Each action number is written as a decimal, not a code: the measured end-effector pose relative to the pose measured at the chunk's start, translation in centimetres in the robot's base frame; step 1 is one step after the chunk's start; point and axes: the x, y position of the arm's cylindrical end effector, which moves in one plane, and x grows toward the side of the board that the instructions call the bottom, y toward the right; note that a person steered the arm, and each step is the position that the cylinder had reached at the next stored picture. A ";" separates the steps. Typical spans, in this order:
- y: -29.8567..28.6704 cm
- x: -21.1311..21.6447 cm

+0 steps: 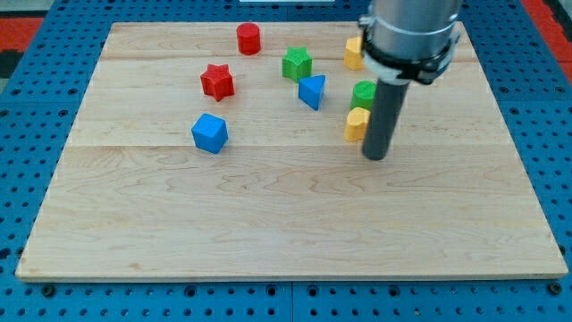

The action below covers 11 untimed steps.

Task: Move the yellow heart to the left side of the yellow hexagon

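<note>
My tip (375,157) rests on the board right of centre. A yellow block (357,124) touches the rod's left side just above the tip; the rod hides part of it, and it looks like the heart. A second yellow block (353,54), seemingly the hexagon, sits near the view's top, its right side hidden behind the arm's body. A green block (363,93) lies between the two yellow ones, also partly covered by the rod.
On the wooden board (268,224) left of the rod lie a blue triangle (312,91), a green block (298,63), a red cylinder-like block (248,38), a red star (216,81) and a blue cube (210,132).
</note>
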 end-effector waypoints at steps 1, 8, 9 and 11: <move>-0.4 -2.6; -2.3 -13.1; -5.3 -13.4; -5.8 -19.7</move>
